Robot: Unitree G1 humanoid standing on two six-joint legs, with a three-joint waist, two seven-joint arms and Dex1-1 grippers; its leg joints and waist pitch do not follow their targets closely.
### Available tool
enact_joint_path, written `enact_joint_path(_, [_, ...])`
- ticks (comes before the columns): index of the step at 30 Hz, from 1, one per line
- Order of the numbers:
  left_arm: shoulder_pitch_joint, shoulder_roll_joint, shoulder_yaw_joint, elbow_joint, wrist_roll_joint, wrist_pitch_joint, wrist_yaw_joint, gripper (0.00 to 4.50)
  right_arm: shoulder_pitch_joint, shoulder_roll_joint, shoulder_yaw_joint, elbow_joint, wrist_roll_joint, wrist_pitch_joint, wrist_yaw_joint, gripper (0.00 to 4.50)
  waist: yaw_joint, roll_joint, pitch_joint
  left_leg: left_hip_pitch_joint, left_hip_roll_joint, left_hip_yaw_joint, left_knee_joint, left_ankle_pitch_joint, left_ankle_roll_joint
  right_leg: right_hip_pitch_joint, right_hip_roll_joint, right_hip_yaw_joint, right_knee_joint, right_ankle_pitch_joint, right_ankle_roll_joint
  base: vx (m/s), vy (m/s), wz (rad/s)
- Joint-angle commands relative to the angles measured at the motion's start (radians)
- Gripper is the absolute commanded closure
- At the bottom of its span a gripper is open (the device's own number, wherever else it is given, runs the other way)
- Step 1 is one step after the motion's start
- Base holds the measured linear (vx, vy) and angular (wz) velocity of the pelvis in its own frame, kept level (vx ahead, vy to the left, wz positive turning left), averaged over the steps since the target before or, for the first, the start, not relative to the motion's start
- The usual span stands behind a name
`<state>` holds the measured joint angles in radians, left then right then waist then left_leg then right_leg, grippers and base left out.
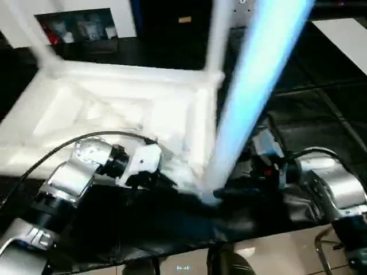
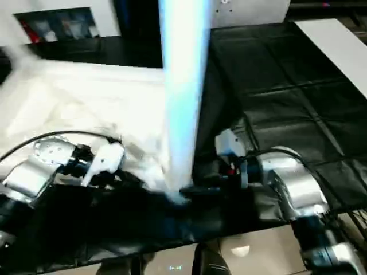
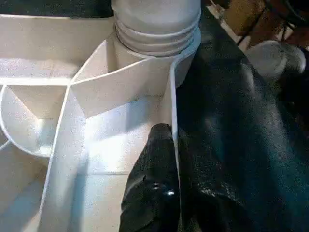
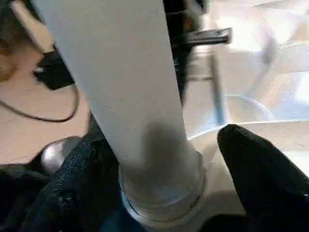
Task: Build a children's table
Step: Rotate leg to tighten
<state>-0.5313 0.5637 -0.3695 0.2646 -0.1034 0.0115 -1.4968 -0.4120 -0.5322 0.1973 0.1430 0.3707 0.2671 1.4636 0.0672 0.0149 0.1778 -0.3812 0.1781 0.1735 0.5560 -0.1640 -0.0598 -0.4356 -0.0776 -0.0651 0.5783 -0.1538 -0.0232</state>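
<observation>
No lettering, labels, brand marks or numbers can be read anywhere; the coloured items behind the glass doors of the white cabinet point(image 1: 74, 26) are too blurred to make out.

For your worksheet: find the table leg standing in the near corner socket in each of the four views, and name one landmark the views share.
Left eye: near leg, slanting up right of centre.
Right eye: upright, centre.
Left wrist: its ringed base in the socket.
Right wrist: between the right gripper fingers.
Shared landmark: the white ribbed top.

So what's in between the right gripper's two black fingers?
The white table leg. In the right wrist view it stands between the right gripper's fingers, right where its ribbed end goes into the tabletop's corner socket.
</observation>
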Motion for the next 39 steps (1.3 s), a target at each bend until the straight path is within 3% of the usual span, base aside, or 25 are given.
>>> enact_joint_path(1, [-0.009, -0.016, -0.068, 0.001, 0.007, -0.032, -0.062, 4.50, -0.012, -0.001, 0.017, 0.007, 0.018, 0.008, 0.029, 1.16, -0.007, -0.009, -0.080, 0.017, 0.052, -0.004, -0.050, -0.108, 0.148, 0.064, -0.064, 0.053, -0.043, -0.136, -0.297, 0.000, 0.000, 0.00])
enact_joint_path(4, [-0.026, -0.034, -0.069, 0.034, 0.018, -0.056, -0.066, 4.50, -0.014, -0.001, 0.042, 0.001, 0.030, 0.027, 0.078, 1.26, -0.004, -0.010, -0.078, 0.015, 0.052, -0.003, -0.049, -0.117, 0.153, 0.064, -0.066, 0.053, -0.046, -0.154, -0.296, 0.000, 0.000, 0.00])
enact_joint_path(12, [-0.036, -0.029, -0.067, 0.059, 0.020, -0.079, -0.077, 4.50, -0.021, -0.009, 0.066, 0.002, 0.041, 0.055, 0.123, 2.04, 0.008, -0.011, -0.082, 0.017, 0.054, -0.003, -0.048, -0.113, 0.137, 0.063, -0.066, 0.053, -0.045, -0.174, -0.282, 0.000, 0.000, 0.00])
enact_joint_path(20, [-0.040, -0.025, -0.053, 0.082, 0.018, -0.074, -0.072, 4.50, -0.026, -0.005, 0.066, 0.000, 0.056, 0.086, 0.122, 2.22, 0.009, -0.015, -0.078, 0.015, 0.052, -0.004, -0.049, -0.137, 0.122, 0.062, -0.069, 0.054, -0.050, -0.236, -0.264, 0.000, 0.000, 0.00])
enact_joint_path(23, [-0.032, -0.033, -0.019, 0.071, 0.009, -0.022, -0.017, 4.50, -0.004, 0.020, 0.039, -0.030, 0.070, 0.139, 0.039, 2.25, 0.007, -0.017, -0.076, 0.014, 0.051, -0.005, -0.051, -0.136, 0.116, 0.063, -0.067, 0.054, -0.050, -0.251, -0.253, 0.000, 0.000, 0.00])
enact_joint_path(26, [-0.030, -0.042, 0.008, 0.059, 0.014, 0.027, 0.053, 4.50, 0.017, 0.054, 0.016, -0.060, 0.065, 0.178, -0.070, 2.26, 0.002, -0.015, -0.071, 0.012, 0.049, -0.006, -0.054, -0.169, 0.095, 0.060, -0.069, 0.054, -0.059, -0.325, -0.230, 0.000, 0.000, 0.00])
enact_joint_path(27, [-0.030, -0.056, 0.031, 0.043, 0.022, 0.093, 0.129, 4.50, 0.032, 0.097, 0.003, -0.074, 0.023, 0.181, -0.196, 2.26, 0.001, -0.012, -0.069, 0.015, 0.048, -0.008, -0.055, -0.187, 0.083, 0.058, -0.070, 0.054, -0.066, -0.369, -0.214, 0.000, 0.000, 0.00])
enact_joint_path(31, [-0.024, -0.095, 0.066, -0.006, 0.019, 0.209, 0.245, 4.50, 0.044, 0.167, -0.014, -0.097, -0.030, 0.211, -0.369, 2.29, -0.025, -0.011, -0.061, 0.008, 0.043, -0.017, -0.066, -0.227, 0.033, 0.059, -0.068, 0.050, -0.074, -0.473, -0.173, 0.000, 0.000, 0.00])
enact_joint_path(32, [-0.014, -0.135, 0.087, -0.053, 0.017, 0.300, 0.322, 4.50, 0.044, 0.228, -0.029, -0.114, -0.053, 0.257, -0.490, 2.32, -0.037, -0.010, -0.061, 0.006, 0.044, -0.020, -0.067, -0.227, 0.019, 0.062, -0.070, 0.050, -0.072, -0.481, -0.168, 0.000, 0.000, 0.00])
enact_joint_path(34, [-0.005, -0.178, 0.108, -0.091, 0.021, 0.378, 0.401, 4.50, 0.044, 0.286, -0.041, -0.128, -0.073, 0.292, -0.592, 2.35, -0.048, -0.014, -0.064, 0.000, 0.038, -0.021, -0.066, -0.214, 0.019, 0.064, -0.068, 0.045, -0.075, -0.480, -0.158, 0.000, 0.000, 0.00])
enact_joint_path(35, [-0.005, -0.179, 0.108, -0.092, 0.022, 0.380, 0.404, 4.50, 0.044, 0.287, -0.041, -0.128, -0.073, 0.293, -0.595, 2.36, -0.054, -0.013, -0.066, 0.006, 0.037, -0.018, -0.063, -0.208, 0.028, 0.059, -0.067, 0.048, -0.078, -0.460, -0.160, 0.000, 0.000, 0.00])
enact_joint_path(37, [-0.006, -0.232, 0.126, -0.114, 0.043, 0.443, 0.503, 4.50, 0.037, 0.356, -0.059, -0.129, -0.096, 0.332, -0.719, 2.37, -0.058, -0.010, -0.068, 0.008, 0.038, -0.014, -0.060, -0.184, 0.049, 0.059, -0.064, 0.050, -0.075, -0.396, -0.176, 0.000, 0.000, 0.00])
enact_joint_path(39, [-0.015, -0.303, 0.153, -0.127, 0.072, 0.515, 0.630, 4.50, 0.019, 0.440, -0.086, -0.114, -0.133, 0.372, -0.883, 2.38, -0.065, -0.010, -0.064, 0.007, 0.038, -0.011, -0.061, -0.168, 0.048, 0.055, -0.060, 0.050, -0.074, -0.362, -0.196, 0.000, 0.000, 0.00])
